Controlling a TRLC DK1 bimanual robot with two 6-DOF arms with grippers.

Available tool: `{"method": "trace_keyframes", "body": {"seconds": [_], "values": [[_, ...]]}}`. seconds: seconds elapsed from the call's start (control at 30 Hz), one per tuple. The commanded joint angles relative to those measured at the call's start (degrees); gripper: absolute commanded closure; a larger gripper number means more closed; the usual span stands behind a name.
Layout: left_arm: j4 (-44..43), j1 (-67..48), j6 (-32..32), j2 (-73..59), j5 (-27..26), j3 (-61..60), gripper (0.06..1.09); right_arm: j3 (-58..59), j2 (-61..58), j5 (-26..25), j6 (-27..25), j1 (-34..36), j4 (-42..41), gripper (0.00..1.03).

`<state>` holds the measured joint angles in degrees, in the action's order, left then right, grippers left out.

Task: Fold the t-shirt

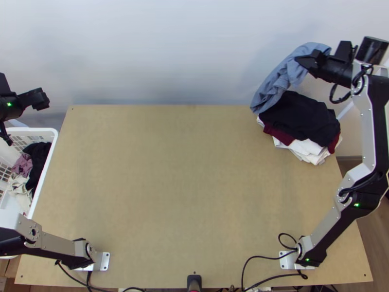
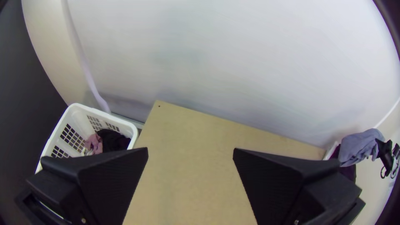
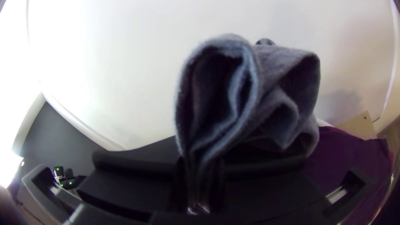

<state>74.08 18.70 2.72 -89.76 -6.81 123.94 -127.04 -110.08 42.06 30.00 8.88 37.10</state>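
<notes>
T-shirt of blue-grey cloth point(image 1: 276, 87) is hanging bunched from right black pincer point(image 1: 302, 60), which is pinching it near stacked clothes point(image 1: 304, 116). Left black pincer point(image 1: 22, 100) is hovering spread, near it white plastic basket point(image 1: 39, 130) is standing.

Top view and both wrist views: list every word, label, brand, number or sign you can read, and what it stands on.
None: no text is legible on the blue cloth, pile, basket or table.
The right arm has green lights, too small to read any marking beside them.
</notes>
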Motion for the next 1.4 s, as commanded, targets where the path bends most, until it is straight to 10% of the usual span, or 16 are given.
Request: {"method": "trace_keyframes", "body": {"seconds": [0.0,1.1,1.27,1.37], "values": [[-0.2,-0.2,-0.8,-0.7,-0.4,1.7,0.1,0.6,-0.7,1.9,-0.2,1.6,-0.7,1.0],[-1.8,-2.1,-0.8,-3.3,-0.8,2.4,0.1,26.1,6.7,3.5,-15.8,22.6,4.5,0.99],[-2.3,-2.6,-0.8,-3.8,-0.8,2.5,0.1,28.0,7.7,0.0,-16.0,26.4,4.5,0.11],[-2.3,-2.6,-0.8,-3.8,-0.8,2.5,0.1,29.1,8.9,-1.2,-16.6,28.6,4.5,0.05]]}}
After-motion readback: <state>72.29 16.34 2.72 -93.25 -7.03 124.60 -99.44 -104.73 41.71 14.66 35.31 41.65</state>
